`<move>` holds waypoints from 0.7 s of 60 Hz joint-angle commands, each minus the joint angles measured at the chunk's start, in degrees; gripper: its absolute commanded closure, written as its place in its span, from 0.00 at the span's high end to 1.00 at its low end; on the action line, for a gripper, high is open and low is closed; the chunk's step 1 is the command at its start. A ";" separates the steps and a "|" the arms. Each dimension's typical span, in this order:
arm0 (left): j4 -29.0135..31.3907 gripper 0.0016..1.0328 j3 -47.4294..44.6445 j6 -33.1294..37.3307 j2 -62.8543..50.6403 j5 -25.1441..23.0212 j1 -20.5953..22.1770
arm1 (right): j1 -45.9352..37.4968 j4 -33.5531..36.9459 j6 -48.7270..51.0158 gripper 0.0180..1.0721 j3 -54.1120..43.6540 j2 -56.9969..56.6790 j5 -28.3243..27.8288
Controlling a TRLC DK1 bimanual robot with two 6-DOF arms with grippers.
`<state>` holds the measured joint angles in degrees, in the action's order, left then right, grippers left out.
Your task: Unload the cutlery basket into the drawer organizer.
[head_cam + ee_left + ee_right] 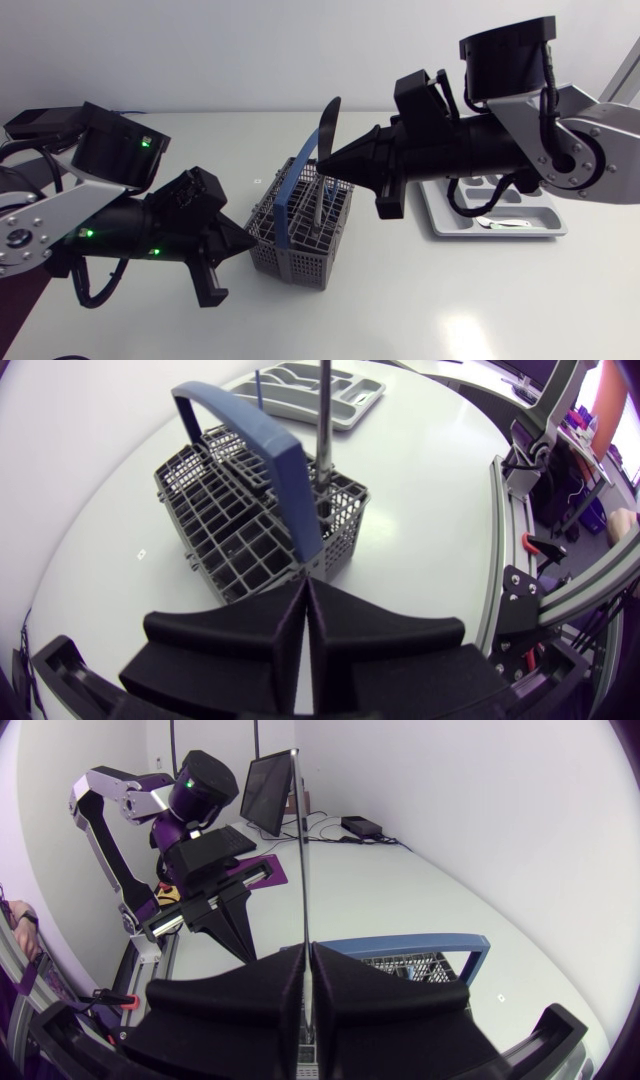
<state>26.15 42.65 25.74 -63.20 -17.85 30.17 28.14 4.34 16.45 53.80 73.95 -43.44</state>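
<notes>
The right gripper (pixel 307 952) is clamped on a long thin piece of cutlery (pixel 301 850), with both fingers pressed against it from either side. The piece stands nearly upright. Its upper part rises above the fingers and its lower part drops below them into the cutlery basket (pixel 300 245). It shows edge-on from the right wrist and dark from the head view, so it is probably a knife, though the shape is hard to make out. The basket is a grey grid with a blue handle (pixel 290 195) arching over it. It sits directly under this gripper on the white table (pixel 450 300).

The left gripper (pixel 305 592) has its fingers closed flat against each other, pad to pad. Its tip is right at the basket's nearest corner, just below the foot of the blue handle; whether it touches the basket cannot be told. The basket lies straight ahead of it, and the held piece rises from a compartment on the far side of the handle.

The drawer organizer (pixel 500 215), a pale grey tray, lies behind the right gripper, partly under that arm's links. From the left gripper it is well beyond the basket. A silvery piece of cutlery (pixel 505 223) lies in one of its compartments.
</notes>
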 commanded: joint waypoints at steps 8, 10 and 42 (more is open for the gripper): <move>2.06 0.09 1.29 0.37 1.15 0.88 2.96 | 1.39 -0.91 -1.15 0.07 1.22 -2.41 -0.86; 1.89 0.09 1.29 0.37 0.62 0.88 2.96 | 1.74 -0.91 -1.15 0.07 1.22 -2.50 -0.94; -7.08 0.09 -0.91 -1.65 -4.92 6.51 4.10 | 3.59 -0.91 1.39 0.07 -1.51 -3.03 -3.05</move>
<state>21.32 42.68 25.08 -66.65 -12.58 35.22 31.03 4.51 17.96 52.90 71.46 -44.95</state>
